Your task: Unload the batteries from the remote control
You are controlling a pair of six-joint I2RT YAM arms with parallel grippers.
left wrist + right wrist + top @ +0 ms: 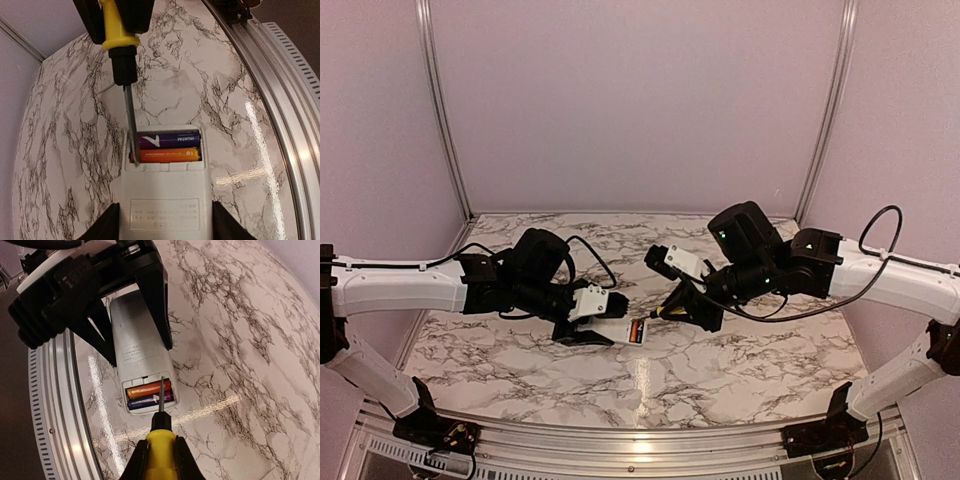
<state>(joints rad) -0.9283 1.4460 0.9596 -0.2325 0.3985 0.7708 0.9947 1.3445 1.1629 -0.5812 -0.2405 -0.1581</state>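
Remote control (165,192) is clamped across its width by left gripper (165,222). 2 batteries (167,155) lie crosswise at its open far end. Screwdriver (119,30), pinched tight in right gripper (161,452), is aligned along the remote's long axis (tip at the orange cell's end).

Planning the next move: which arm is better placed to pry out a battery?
Right. The right tool grips the screwdriver, tip at the orange battery's end; the left tool holds the remote.
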